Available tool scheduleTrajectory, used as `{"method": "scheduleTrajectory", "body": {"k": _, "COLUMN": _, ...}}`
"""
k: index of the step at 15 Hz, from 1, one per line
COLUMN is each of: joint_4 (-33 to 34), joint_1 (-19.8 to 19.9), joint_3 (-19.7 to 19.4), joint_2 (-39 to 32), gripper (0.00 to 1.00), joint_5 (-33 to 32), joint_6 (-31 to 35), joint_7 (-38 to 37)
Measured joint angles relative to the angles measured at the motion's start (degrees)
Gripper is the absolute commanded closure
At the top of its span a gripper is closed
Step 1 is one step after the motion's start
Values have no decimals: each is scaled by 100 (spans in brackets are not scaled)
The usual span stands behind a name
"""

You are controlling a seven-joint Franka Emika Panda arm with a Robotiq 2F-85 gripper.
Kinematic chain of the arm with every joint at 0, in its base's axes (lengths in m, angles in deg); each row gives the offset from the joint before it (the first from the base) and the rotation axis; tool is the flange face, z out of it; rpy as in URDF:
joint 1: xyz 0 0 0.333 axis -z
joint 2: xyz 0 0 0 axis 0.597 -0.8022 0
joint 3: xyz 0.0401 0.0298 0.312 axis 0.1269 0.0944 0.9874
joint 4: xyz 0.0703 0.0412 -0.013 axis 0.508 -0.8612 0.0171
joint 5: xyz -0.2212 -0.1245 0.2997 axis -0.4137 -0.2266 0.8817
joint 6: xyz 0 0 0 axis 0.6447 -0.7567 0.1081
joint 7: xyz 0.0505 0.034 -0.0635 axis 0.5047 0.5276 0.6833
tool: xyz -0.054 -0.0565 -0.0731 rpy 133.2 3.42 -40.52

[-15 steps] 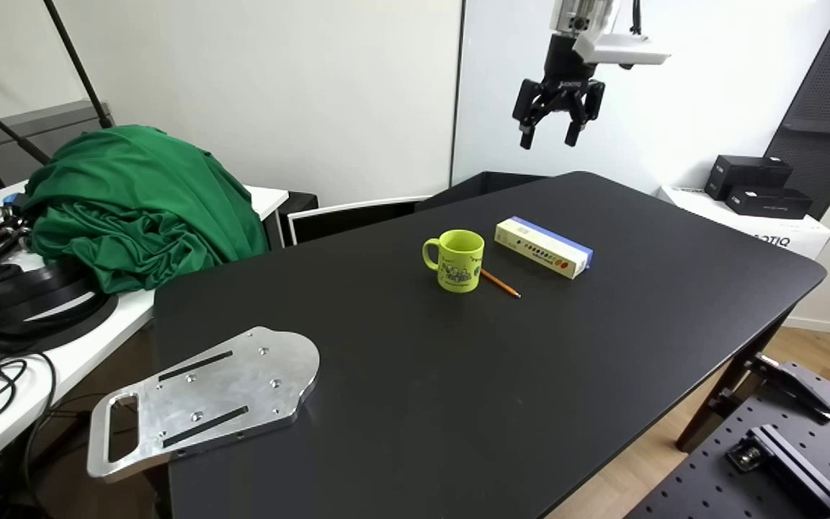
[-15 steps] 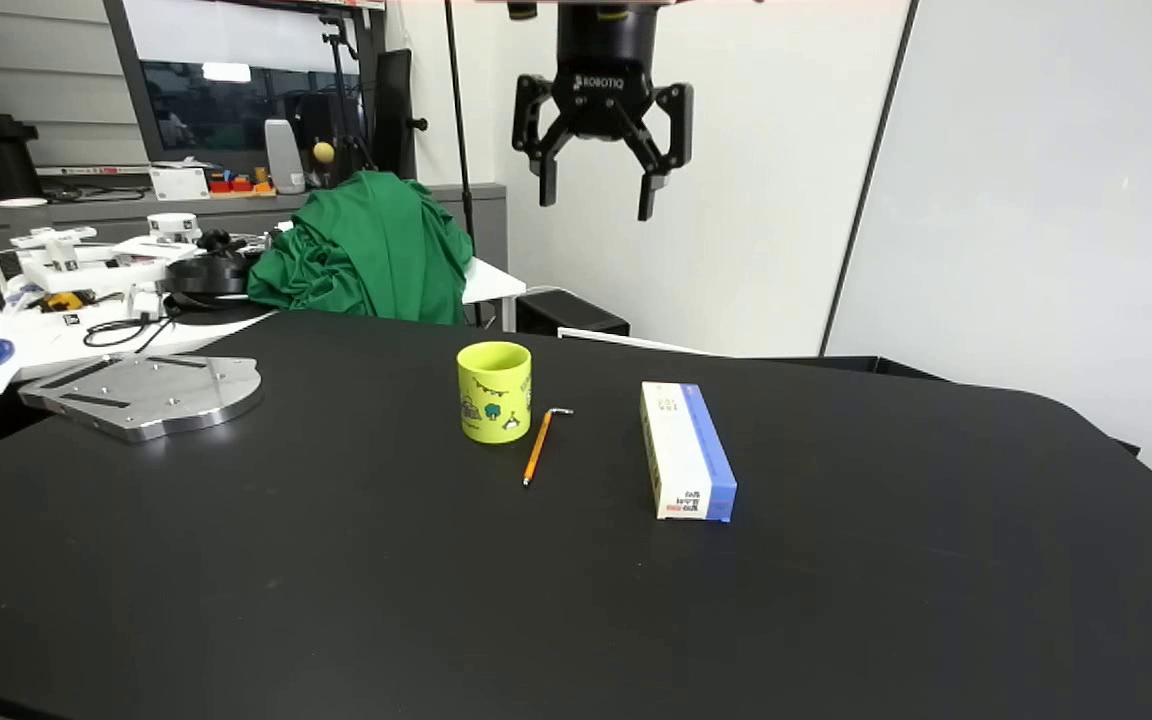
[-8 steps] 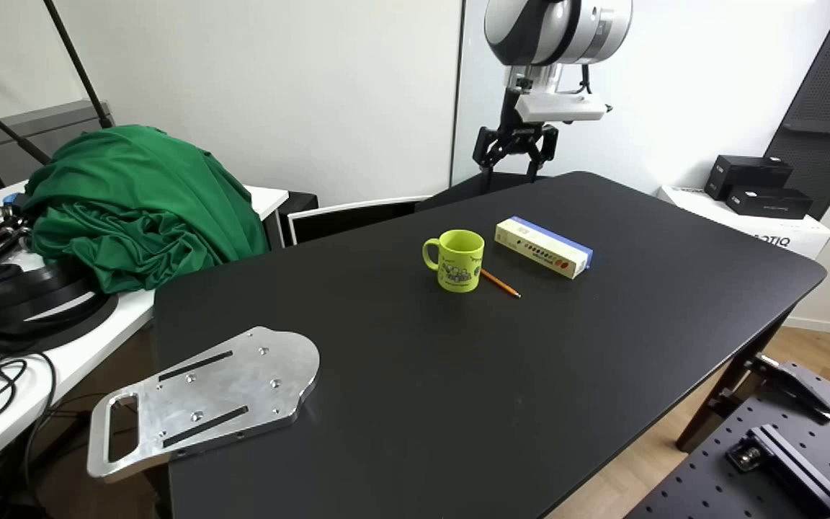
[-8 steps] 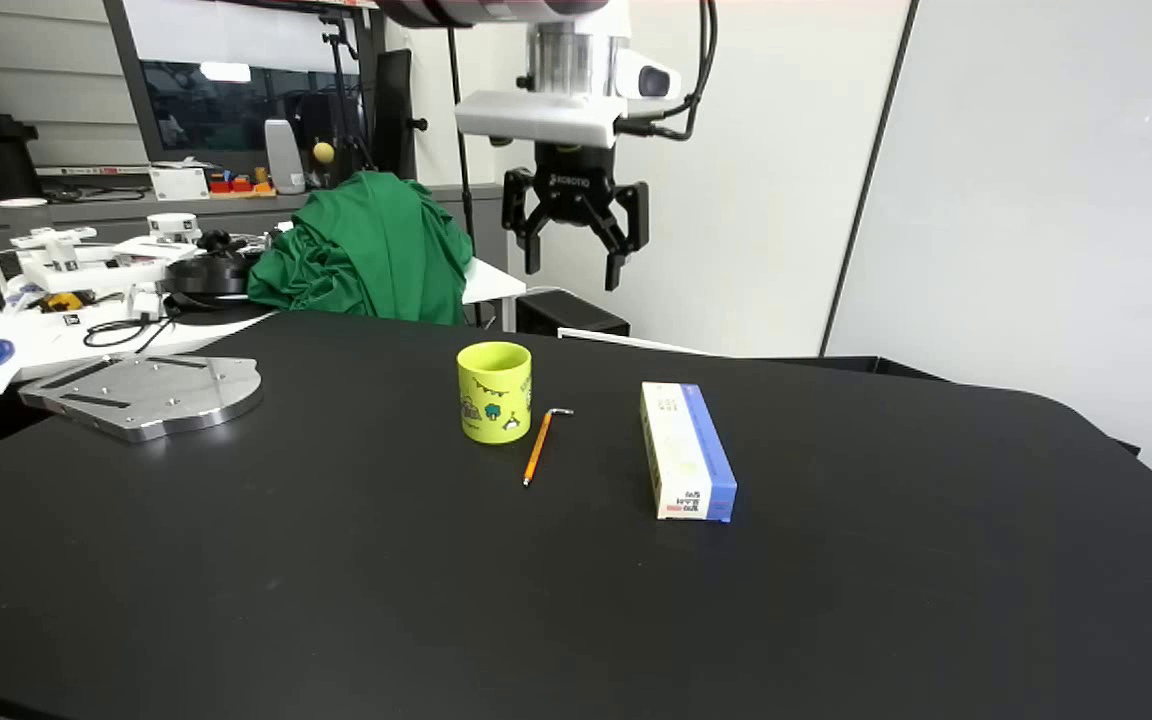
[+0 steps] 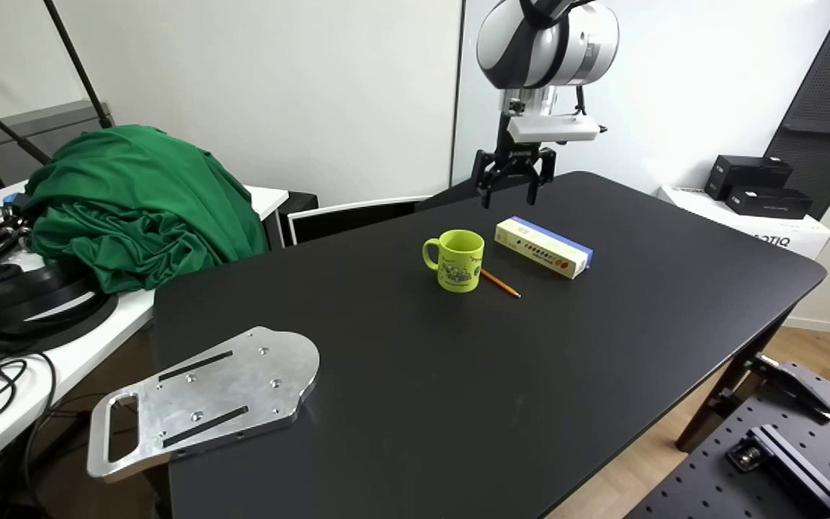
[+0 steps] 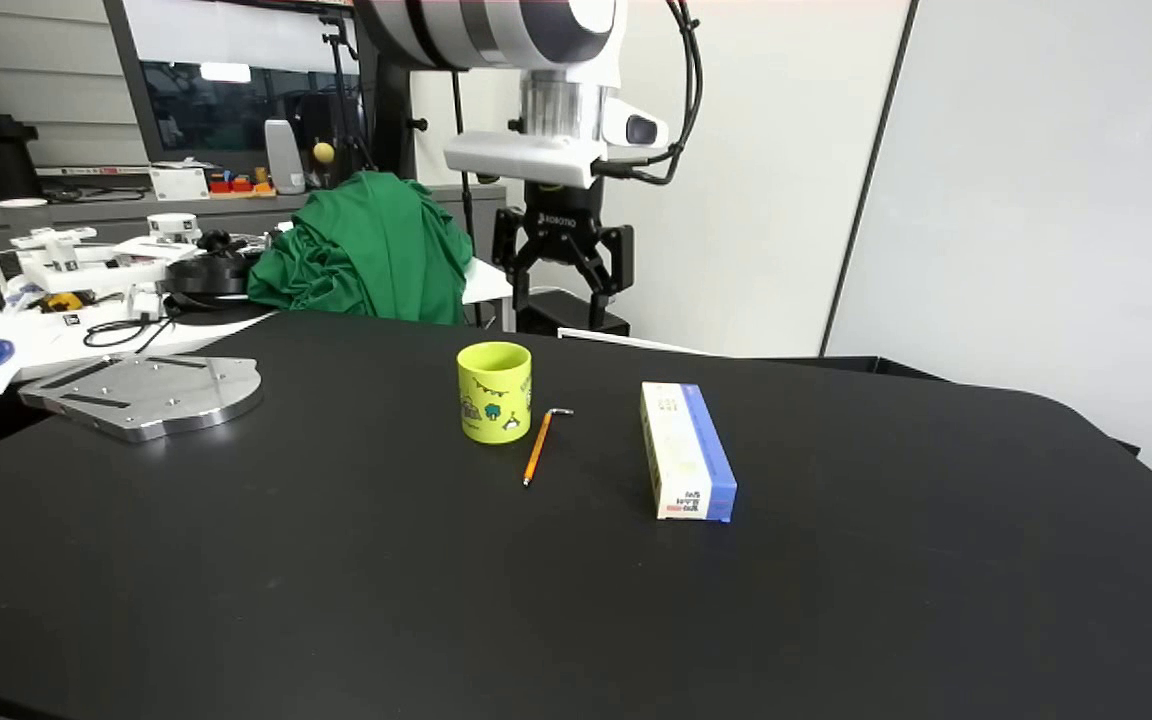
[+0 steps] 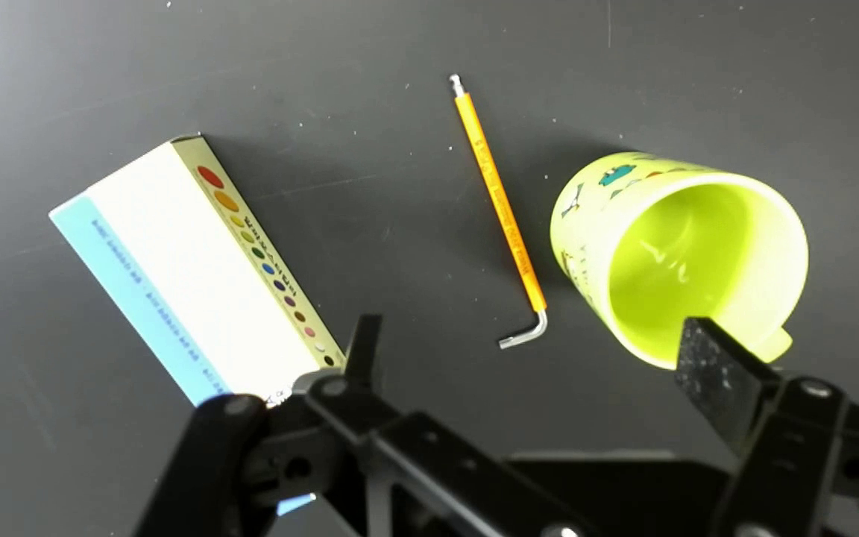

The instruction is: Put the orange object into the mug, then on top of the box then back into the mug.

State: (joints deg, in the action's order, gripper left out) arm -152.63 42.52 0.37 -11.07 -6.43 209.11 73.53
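The fingers [image 7: 722, 377] stand spread, with nothing between them and no contact with any object; in an exterior view their tips hang clear of the bench [image 6: 576, 600]. Ahead of the gap, in the wrist view, lies the workpiece: an orange-sleeved hex key [image 7: 500, 201], flat on the bench, bent end toward the fingers, straight end pointing away. It lies between the lime-green mug [image 7: 668, 253] and the white-topped box [image 7: 206, 276], nearer the mug. The mug is upright, and no object shows inside it; the box lies flat, with nothing on its top. Farther out, well apart from these items, a slotted metal plate [image 5: 235, 389] lies near the bench edge. The step in hand is judged to be positioning for the first pick; the hex key is in neither required location, so all three placements appear outstanding. For the next move, shift the fingers forward over the sleeve, rotate them slightly to meet the shank squarely, lower to the bench surface and close. Caution: grip toward the straight end; near the bend, the finger on the mug side may nudge the mug.
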Motion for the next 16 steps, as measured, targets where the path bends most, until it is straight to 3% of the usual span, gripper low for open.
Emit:
{"method": "scheduleTrajectory", "body": {"k": 9, "joint_4": -470, "joint_1": 167, "joint_3": -110, "joint_2": 11, "gripper": 0, "joint_5": 48, "joint_6": -74, "joint_7": 4}}
{"method": "scheduleTrajectory", "body": {"k": 16, "joint_4": -837, "joint_1": 156, "joint_3": -135, "joint_2": -36, "gripper": 0, "joint_5": -181, "joint_6": 285, "joint_7": 5}}
